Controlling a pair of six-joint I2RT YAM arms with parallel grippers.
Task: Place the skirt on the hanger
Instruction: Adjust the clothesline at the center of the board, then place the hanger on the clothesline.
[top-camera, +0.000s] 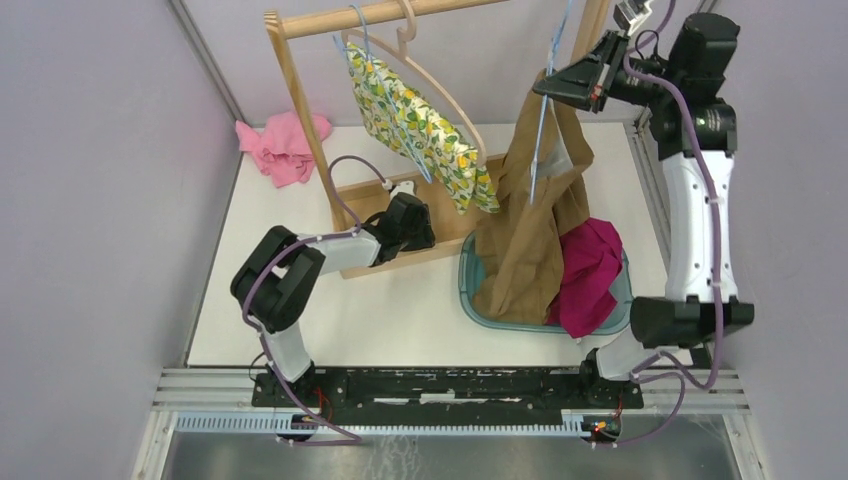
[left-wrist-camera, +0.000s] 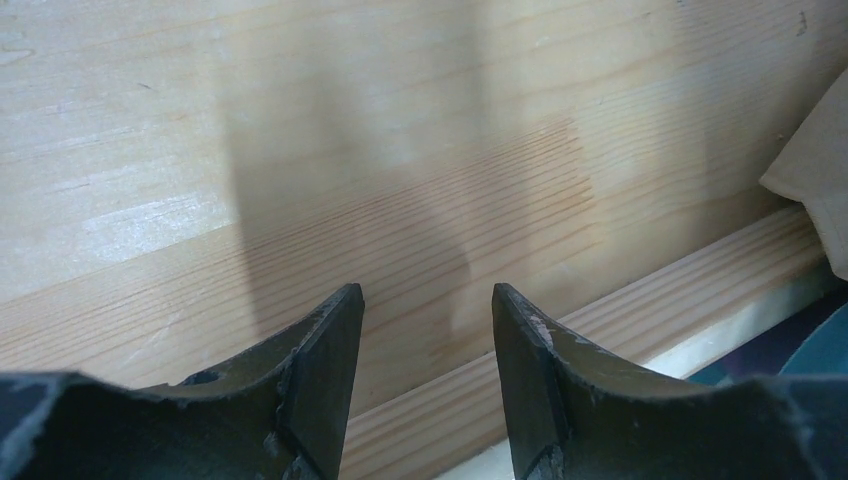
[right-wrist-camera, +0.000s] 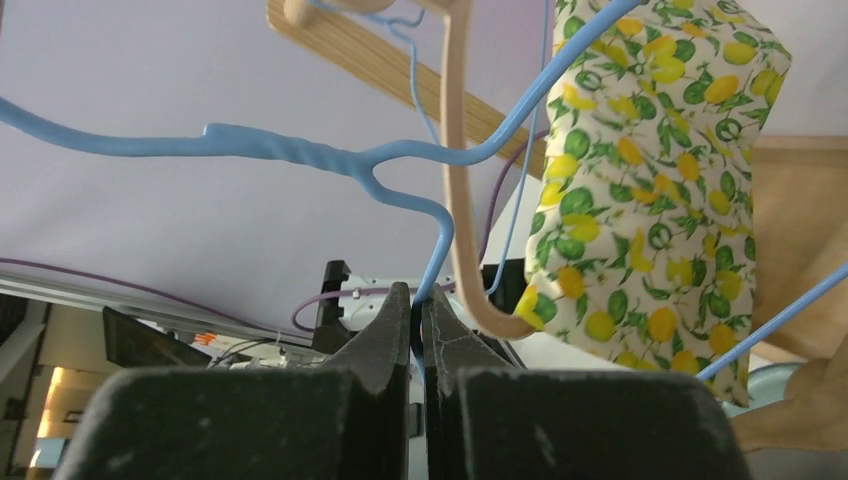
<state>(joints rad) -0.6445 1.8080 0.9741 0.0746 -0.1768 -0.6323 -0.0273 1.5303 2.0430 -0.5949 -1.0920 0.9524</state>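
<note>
Currently held: hanger (right-wrist-camera: 300, 152), blue wire, pinched at its neck by the right gripper (right-wrist-camera: 417, 305), whose jaws are closed tight on the wire; upper right of the top view.
Skirt (top-camera: 530, 215): brown, hanging from hanger level in one long fold, with its hem down in the basket (top-camera: 478, 305); right of centre.
Seating: the skirt looks draped about the hanger; whether it is fully on cannot be told.
Left gripper (left-wrist-camera: 427, 300): jaws partly apart and holding nothing, low over the wooden base of the rack (top-camera: 287, 75); left of centre.
Weight: judged light, since one arm carries both hanger and skirt.
Stiffness: soft, limp cloth that will likely sag, swing and fold under its own weight.
Slip: thin smooth wire offers little hold, so a lopsided drape would probably slide off.
Fragility: low; a snag on the basket rim or a wire end is the likelier trouble.
Where to grip: the waistband or upper edge, close to the wire, never the hem.
Hanger hold: gripping the neck below the hook leaves the hook free for the rail.
Neighbours: lemon-print cloth (top-camera: 415, 125) hanging on the rack, top centre; magenta cloth (top-camera: 590, 270) in the basket, touching the skirt.
</note>
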